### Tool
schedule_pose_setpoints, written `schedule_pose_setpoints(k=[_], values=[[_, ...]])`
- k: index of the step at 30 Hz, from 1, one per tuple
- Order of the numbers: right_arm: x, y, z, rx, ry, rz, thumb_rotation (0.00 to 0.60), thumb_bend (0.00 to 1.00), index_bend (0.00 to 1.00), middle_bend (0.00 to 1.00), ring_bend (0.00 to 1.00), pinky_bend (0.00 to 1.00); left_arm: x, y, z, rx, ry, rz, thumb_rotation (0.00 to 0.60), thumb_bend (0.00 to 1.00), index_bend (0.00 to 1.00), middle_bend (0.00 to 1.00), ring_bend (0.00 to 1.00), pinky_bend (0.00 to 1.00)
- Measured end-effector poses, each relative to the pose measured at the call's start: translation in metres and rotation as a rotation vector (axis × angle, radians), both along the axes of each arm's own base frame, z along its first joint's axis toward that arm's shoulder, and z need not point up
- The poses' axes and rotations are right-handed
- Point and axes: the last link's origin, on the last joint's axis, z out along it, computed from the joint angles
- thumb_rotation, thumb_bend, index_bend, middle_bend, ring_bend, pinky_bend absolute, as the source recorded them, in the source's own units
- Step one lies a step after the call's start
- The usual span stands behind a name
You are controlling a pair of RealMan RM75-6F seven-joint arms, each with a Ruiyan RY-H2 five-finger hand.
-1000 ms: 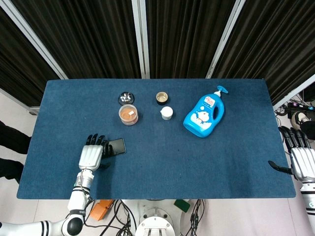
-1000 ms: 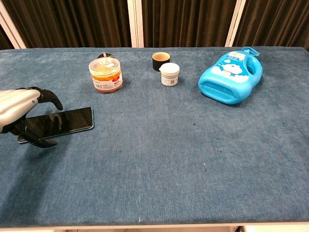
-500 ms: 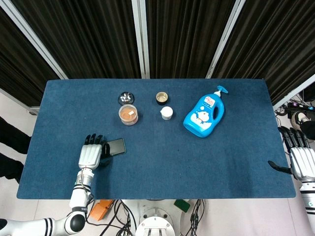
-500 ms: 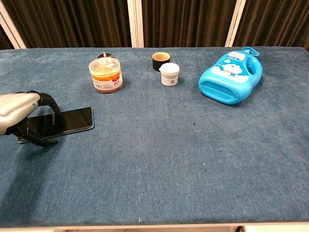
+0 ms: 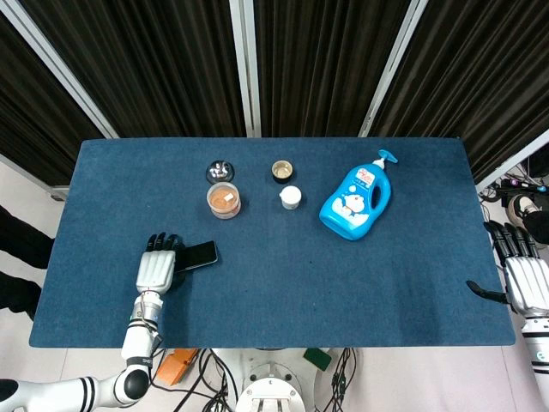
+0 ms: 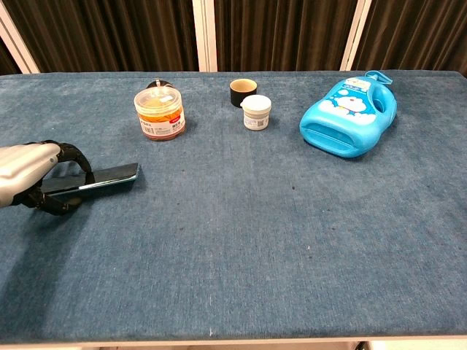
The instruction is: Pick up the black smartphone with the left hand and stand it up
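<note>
Left hand (image 6: 33,182) at lower left of frame, fingers wrapped over phone's (image 6: 109,176) near end, thumb under. Phone looks tipped, far edge toward the tabletop (image 6: 255,233), prob. to pivot it upright. Right hand (image 5: 525,279) off the edge at lower right, spread, idle.

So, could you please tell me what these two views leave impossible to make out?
- Black smartphone: its left end is covered by the left hand in both views, so the grip beneath is hidden.
- Right hand: only in the head view, off the table edge; absent from the chest view.
- Orange jar label: too small to read.
- Small dark item behind it: mostly hidden in the chest view.
</note>
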Motion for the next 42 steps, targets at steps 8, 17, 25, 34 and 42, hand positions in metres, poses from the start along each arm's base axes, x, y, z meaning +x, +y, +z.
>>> schedule_pose_setpoints(k=[8,17,25,34,42], values=[[0.0,0.003,0.002,-0.007,0.001,-0.002,0.6,0.23,0.04,0.12,0.0,0.07,-0.007,0.002,0.013,-0.024,-0.044,-0.011,0.6,0.6,0.58,0.16,0.01,0.01],[0.001,0.009,0.001,-0.013,-0.003,-0.004,0.6,0.23,0.04,0.12,0.0,0.07,-0.017,0.0,0.039,-0.219,-0.128,-0.022,0.6,0.65,0.62,0.17,0.01,0.01],[0.001,0.013,0.003,-0.019,-0.002,-0.007,0.6,0.23,0.04,0.12,0.0,0.07,-0.009,0.005,0.042,-0.331,-0.165,-0.059,0.6,0.64,0.52,0.16,0.01,0.01],[0.001,0.015,0.004,-0.021,0.0,-0.015,0.6,0.23,0.04,0.12,0.0,0.07,-0.002,0.017,0.043,-0.288,-0.181,-0.084,0.6,0.6,0.26,0.1,0.0,0.01],[-0.001,0.015,0.004,-0.022,-0.001,-0.021,0.6,0.23,0.04,0.12,0.0,0.07,0.0,0.021,0.049,-0.243,-0.164,-0.096,0.6,0.6,0.22,0.07,0.0,0.01]])
